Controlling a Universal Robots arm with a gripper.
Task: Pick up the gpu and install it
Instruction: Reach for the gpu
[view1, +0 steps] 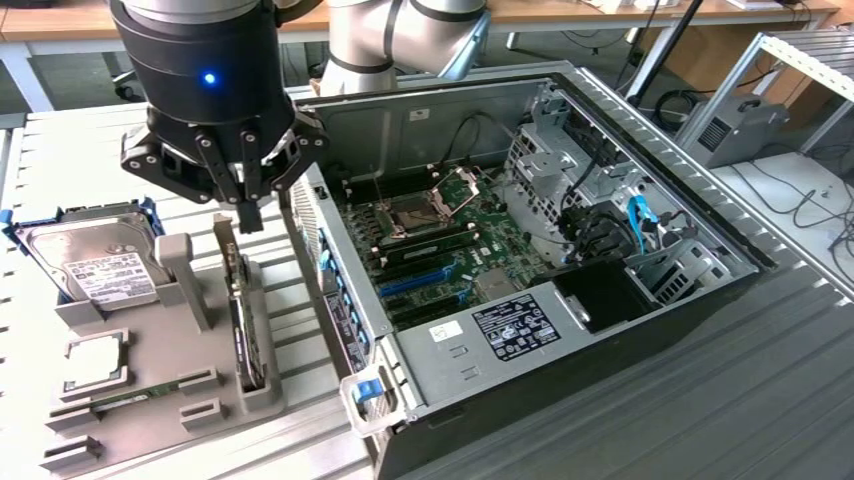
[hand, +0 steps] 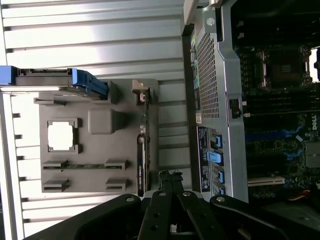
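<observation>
While the gpu stands on edge in the long slot of the grey holder, it is free of the hand. Card upright, thin, dark-faced, its metal end bracket at the far end of the slot, on the side of the holder nearest the computer case. In the wrist view the gpu reads as a narrow dark strip along the holder's edge, just beside the case's perforated rear panel. Hand sits above the gap between the card and the case, fingers pinched together to a narrow point, gripping nothing; whether the tips touch the card cannot be told. From the wrist, the hand shows its closed tips just off the card's line. Elsewhere on the holder: a hard drive in a blue frame at the far corner, a square processor chip in its recess, a narrow green memory stick lying between small clips. Case lies on its side, open, to the exterior view's right of the holder, with the motherboard exposed, blue expansion slots bare, and the labelled power supply at the near end. All rests on a slatted metal desk.
</observation>
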